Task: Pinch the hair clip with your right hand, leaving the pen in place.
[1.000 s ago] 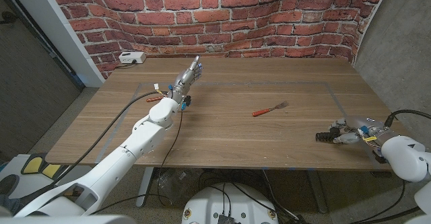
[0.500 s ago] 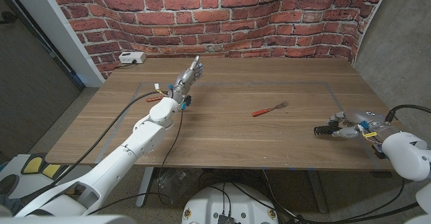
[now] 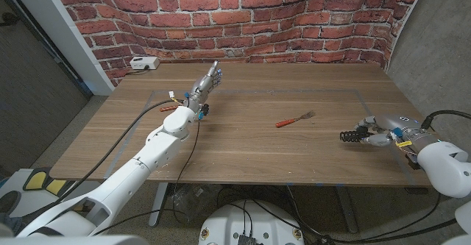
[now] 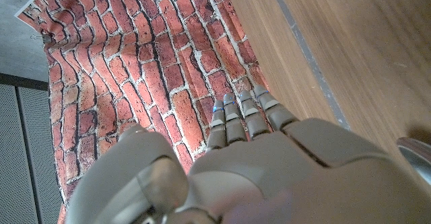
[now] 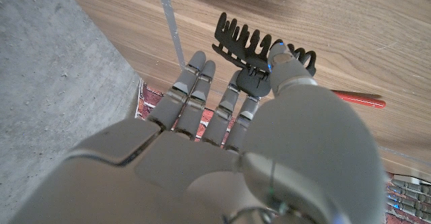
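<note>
A black toothed hair clip [image 3: 352, 136] is pinched in my right hand [image 3: 383, 133] near the table's right edge, and it seems to hang slightly above the wood. In the right wrist view the thumb and fingers hold the clip [image 5: 249, 46] by its hinge end, with the right hand [image 5: 256, 143] below it. A red-handled fork [image 3: 295, 119] lies at the table's middle; no pen is visible. Its red handle [image 5: 360, 100] also shows in the right wrist view. My left hand [image 3: 206, 81] is at the back left with its fingers stretched out and holds nothing, as its wrist view [image 4: 256, 150] confirms.
A white box [image 3: 144, 64] with a cable sits at the back left corner by the brick backdrop [image 3: 243, 17]. A red handle lies beside my left forearm. A grey line [image 3: 294, 92] marks a rectangle on the table.
My right hand has moved left and away from the front edge, carrying the hair clip. The left arm and the fork have not moved.
</note>
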Controlling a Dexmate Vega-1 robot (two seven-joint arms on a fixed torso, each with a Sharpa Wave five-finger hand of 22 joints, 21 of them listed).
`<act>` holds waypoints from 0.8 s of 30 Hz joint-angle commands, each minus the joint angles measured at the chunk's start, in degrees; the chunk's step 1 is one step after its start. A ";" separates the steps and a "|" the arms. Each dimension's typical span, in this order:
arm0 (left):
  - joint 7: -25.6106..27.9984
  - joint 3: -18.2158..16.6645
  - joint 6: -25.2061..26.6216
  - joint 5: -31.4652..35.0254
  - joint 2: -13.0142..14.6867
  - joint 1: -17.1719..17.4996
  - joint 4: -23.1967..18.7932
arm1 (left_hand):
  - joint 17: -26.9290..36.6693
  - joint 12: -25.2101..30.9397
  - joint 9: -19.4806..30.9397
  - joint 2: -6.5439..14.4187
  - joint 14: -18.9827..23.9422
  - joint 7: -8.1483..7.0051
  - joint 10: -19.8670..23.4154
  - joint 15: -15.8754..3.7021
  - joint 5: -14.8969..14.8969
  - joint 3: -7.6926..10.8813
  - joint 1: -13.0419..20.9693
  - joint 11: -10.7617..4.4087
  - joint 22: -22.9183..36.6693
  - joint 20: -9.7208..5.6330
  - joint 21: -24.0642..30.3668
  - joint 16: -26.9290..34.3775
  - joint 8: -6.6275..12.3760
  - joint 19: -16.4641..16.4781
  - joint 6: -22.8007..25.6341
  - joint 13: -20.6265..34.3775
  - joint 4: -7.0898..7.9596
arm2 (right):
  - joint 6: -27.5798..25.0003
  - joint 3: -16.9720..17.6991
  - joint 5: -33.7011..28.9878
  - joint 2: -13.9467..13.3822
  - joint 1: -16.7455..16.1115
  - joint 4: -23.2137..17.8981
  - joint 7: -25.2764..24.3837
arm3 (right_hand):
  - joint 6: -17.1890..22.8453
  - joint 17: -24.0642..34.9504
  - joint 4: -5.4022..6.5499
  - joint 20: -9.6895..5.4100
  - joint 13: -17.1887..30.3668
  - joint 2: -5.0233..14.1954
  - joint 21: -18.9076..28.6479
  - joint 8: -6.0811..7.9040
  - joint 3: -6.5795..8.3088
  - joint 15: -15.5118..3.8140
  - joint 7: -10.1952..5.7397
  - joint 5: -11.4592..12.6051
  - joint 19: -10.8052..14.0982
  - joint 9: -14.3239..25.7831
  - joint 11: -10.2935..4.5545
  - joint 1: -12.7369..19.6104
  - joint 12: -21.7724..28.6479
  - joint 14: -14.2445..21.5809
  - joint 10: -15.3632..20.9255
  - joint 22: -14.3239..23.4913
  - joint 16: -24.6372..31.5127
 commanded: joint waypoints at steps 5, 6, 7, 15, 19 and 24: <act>-0.88 0.05 -0.16 -0.46 -0.01 -0.56 1.27 | 0.26 -0.07 0.31 0.33 -0.06 -0.13 0.57 -0.03 0.06 -0.56 0.14 0.09 0.14 0.35 0.02 0.04 -0.07 -0.15 0.35 0.20 -0.10 | 2.52 -0.45 -1.39 2.61 1.16 -0.54 -0.43 | 1.66 -0.05 0.46 -2.28 0.17 2.38 0.47 0.61 -0.10 -5.23 -0.08 -0.19 0.77 0.05 -0.85 -1.41 0.32 1.71 2.51 0.41 0.21; -0.88 0.04 -0.16 -0.47 -0.01 -0.57 1.31 | 0.26 -0.07 0.31 0.33 -0.08 -0.16 0.57 0.01 0.05 -0.57 0.15 0.09 0.14 0.33 0.03 0.03 -0.07 -0.14 0.36 0.20 -0.10 | 2.54 -0.52 -1.42 2.68 1.23 -0.53 -0.41 | 1.78 -0.04 0.51 -2.29 0.17 2.47 0.52 0.63 -0.10 -5.22 -0.08 -0.21 0.86 0.06 -0.86 -1.47 0.32 1.85 2.60 0.42 0.21; -0.89 0.03 -0.16 -0.49 0.00 -0.58 1.35 | 0.26 -0.08 0.31 0.34 -0.10 -0.17 0.54 0.00 0.05 -0.58 0.15 0.04 0.14 0.36 0.02 0.02 -0.07 -0.15 0.37 0.20 -0.09 | 2.49 -0.62 -1.48 2.75 1.31 -0.53 -0.39 | 1.84 -0.05 0.52 -2.28 0.17 2.48 0.54 0.64 -0.11 -5.27 -0.08 -0.22 0.89 0.06 -0.87 -1.50 0.31 1.90 2.65 0.43 0.19; -1.19 0.05 -0.27 -0.61 -0.03 -0.85 1.79 | 0.26 -0.10 0.31 0.37 -0.14 -0.17 0.50 -0.09 0.03 -0.65 0.16 0.10 0.14 0.42 0.00 0.01 -0.06 -0.25 0.43 0.20 -0.08 | 2.72 -0.90 -1.68 3.22 1.58 -0.57 -0.68 | 2.50 -0.13 0.58 -2.31 0.16 2.77 0.74 0.70 -0.09 -5.52 -0.10 -0.33 1.09 0.06 -0.84 -1.69 0.34 2.83 3.41 0.49 0.13; -1.44 0.10 -0.41 -0.67 -0.09 -1.01 2.13 | 0.26 -0.09 0.31 0.38 -0.13 -0.16 0.53 -0.07 0.02 -0.67 0.17 0.10 0.14 0.39 -0.01 0.01 -0.04 -0.27 0.48 0.20 -0.08 | 3.02 -1.03 -1.77 3.49 1.66 -0.58 -1.21 | 3.18 -0.21 0.55 -2.39 0.16 2.95 0.94 0.79 -0.06 -5.90 -0.11 -0.41 1.34 0.07 -0.84 -1.75 0.38 3.72 4.13 0.55 0.10; -1.64 0.13 -0.64 -0.76 -0.25 -1.21 2.59 | 0.26 -0.07 0.31 0.40 -0.08 -0.15 0.59 -0.14 0.01 -0.72 0.17 0.17 0.14 0.36 -0.02 0.03 -0.06 -0.32 0.47 0.20 -0.07 | 3.35 -0.95 -1.88 4.05 1.53 -0.70 -2.02 | 4.36 -0.31 0.51 -2.58 0.17 3.17 1.17 0.99 -0.02 -6.28 -0.10 -0.53 1.56 0.07 -0.87 -1.87 0.45 4.83 5.18 0.62 0.00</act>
